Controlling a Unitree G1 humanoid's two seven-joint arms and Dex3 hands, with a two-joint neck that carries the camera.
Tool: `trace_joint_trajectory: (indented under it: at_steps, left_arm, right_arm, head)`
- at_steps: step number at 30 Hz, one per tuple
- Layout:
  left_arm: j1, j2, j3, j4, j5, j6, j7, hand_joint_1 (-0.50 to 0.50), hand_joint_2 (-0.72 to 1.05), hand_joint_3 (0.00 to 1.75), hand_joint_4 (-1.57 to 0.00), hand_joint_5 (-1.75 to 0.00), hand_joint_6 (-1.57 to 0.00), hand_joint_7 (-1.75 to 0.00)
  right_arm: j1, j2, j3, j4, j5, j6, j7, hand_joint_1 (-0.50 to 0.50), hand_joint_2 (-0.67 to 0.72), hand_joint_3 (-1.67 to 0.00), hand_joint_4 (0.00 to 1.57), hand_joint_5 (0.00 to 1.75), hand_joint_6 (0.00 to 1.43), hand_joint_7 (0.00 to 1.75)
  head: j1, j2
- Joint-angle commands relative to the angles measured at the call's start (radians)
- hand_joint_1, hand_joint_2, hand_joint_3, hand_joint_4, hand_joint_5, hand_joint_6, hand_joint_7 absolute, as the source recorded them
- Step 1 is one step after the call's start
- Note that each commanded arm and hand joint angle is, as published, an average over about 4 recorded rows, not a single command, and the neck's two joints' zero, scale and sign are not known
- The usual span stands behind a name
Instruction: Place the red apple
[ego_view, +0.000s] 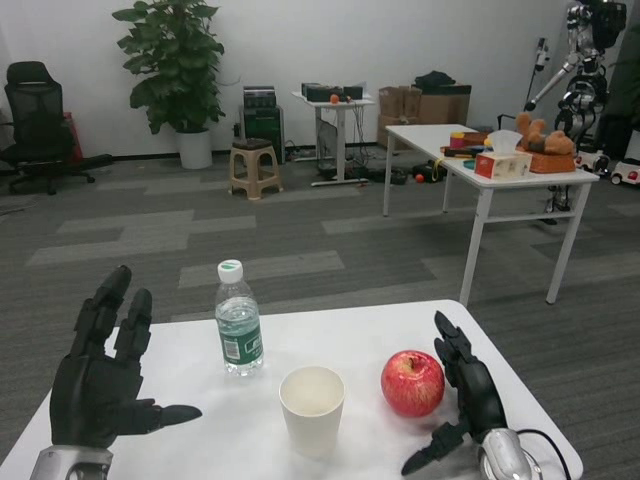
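Head view: the fingers (455, 345) of the right hand (468, 395) stretch forward along the table, held together, with the thumb sticking out low toward the paper cup. They grasp nothing. The innermost finger lies just beside the red apple (412, 382); whether it touches the fruit cannot be told from this angle. Only a short piece of the silver right wrist and a thin black cable show before the bottom edge cuts them off.

The left hand (105, 380) is raised over the table's near left corner, palm facing inward, fingers (100, 310) straight, spread and pointing up and away, thumb jutting right. It holds nothing. Its forearm is almost wholly out of frame.

The apple sits upright on the white table (180, 365), right of centre, between the right hand and the cup. It is round and glossy, deep red with paler yellowish flecks on top, its stem dimple facing up.

The white paper cup (312, 408) stands upright and open, just left of the apple, near but apart from it. Behind and left of it stands a clear water bottle (238, 320) with a white cap and green label whose print is too small to read.

Across the grey carpet stand a second white table with cluttered items hard to identify, a potted plant, a stool and a black office chair.
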Motion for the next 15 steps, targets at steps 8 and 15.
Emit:
trace_joint_trajectory:
  at_steps: [8, 15]
  left_arm:
    - [0.01, 0.006, 0.01, -0.006, -0.005, -0.009, -0.002, -0.3, 0.16, 0.0, 0.0, 0.0, 0.0, -0.35]
    - [0.011, 0.007, 0.01, -0.013, -0.003, -0.009, -0.002, -0.3, 0.16, 0.04, 0.0, 0.0, 0.0, -0.35]
  right_arm:
    - [0.11, -0.05, -0.127, -0.268, 0.001, 0.012, 0.0, -0.46, 0.53, 0.0, 0.0, 0.0, 0.02, 0.0]
    - [0.185, -0.045, -0.24, -0.535, 0.003, 0.016, -0.023, -0.46, 0.53, 0.0, 0.0, 0.0, 0.0, 0.0]
  head:
    - [-0.002, 0.009]
    - [-0.004, 0.01]
